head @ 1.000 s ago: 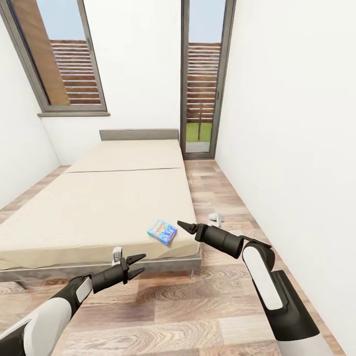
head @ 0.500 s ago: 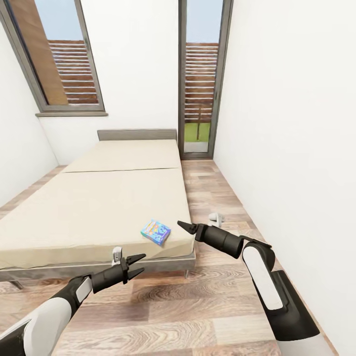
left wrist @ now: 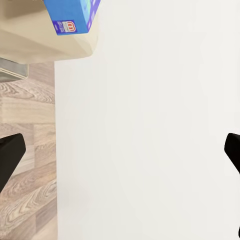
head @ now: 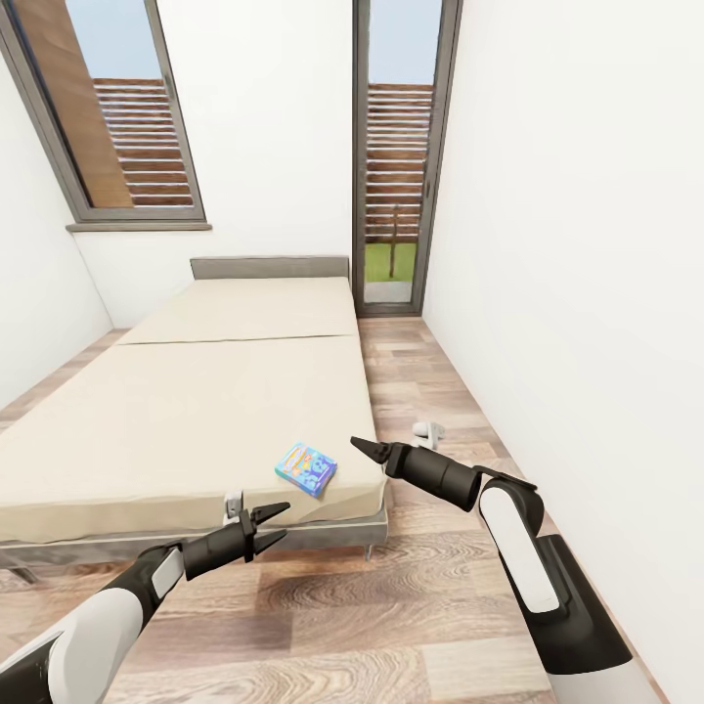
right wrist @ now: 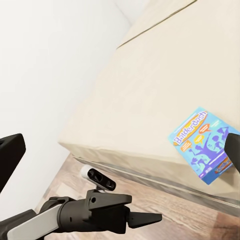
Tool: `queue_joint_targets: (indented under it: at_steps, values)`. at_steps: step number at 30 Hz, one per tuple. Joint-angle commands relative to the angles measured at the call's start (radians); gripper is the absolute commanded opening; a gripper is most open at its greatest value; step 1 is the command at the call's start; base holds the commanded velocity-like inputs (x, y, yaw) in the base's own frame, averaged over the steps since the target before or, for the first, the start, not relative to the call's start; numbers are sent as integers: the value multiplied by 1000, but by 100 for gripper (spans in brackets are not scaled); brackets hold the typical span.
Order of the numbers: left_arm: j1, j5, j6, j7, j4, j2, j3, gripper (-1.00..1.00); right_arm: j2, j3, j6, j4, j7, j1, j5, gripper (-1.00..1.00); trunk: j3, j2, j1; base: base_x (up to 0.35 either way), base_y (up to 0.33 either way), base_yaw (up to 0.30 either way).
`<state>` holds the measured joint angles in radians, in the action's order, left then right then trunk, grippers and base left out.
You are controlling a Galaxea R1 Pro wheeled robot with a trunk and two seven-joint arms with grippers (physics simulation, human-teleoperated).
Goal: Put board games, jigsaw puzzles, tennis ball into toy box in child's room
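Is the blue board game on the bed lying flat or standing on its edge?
Lying flat. The blue board game rests cover-up on the bed near its foot corner, its printed face visible in the right wrist view; neither gripper touches it.

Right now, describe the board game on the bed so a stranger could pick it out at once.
Find the wide beige bed under the windows, then look at its near corner on the side by the long white wall. The board game lies flat there, a thin bright blue box with orange print, the only coloured thing on the plain mattress.
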<state>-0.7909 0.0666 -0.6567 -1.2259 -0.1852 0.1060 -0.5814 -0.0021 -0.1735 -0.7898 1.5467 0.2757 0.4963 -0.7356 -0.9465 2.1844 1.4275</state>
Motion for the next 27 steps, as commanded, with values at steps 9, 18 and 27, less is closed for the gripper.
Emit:
queue_joint_targets:
  at_steps: [9,18,27]
  values:
    - [-1,7,-10,-3,0,0,-7,100,-1,0,-3,0,5,1,3,100,-1,0,0,22,-74,0]
    - [-1,7,-11,-7,0,2,-8,100,0,0,-3,0,4,1,2,100,-1,0,0,107,-117,0]
    - [-1,7,-11,-8,0,4,-8,100,-1,0,-3,0,3,1,2,100,-1,0,0,43,-8,0]
